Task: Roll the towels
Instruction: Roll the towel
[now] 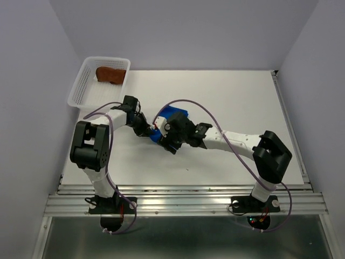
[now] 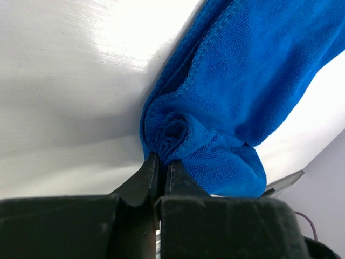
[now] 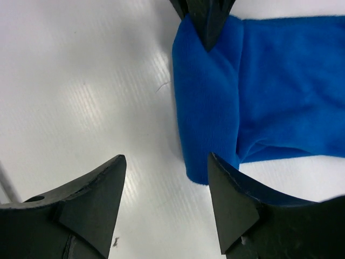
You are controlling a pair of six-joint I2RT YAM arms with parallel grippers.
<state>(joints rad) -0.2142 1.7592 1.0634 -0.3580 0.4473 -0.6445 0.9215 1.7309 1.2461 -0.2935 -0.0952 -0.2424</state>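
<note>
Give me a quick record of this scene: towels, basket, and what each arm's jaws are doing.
blue towel: middle of the table, partly rolled, rest lying flat
left gripper: jaws shut on one end of the roll
right gripper: jaws open, by the roll's other end
basket: far left corner
brown towel: inside the basket

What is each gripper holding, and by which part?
The left gripper pinches the blue towel at the end of its rolled edge. The right gripper is open and holds nothing.
</note>
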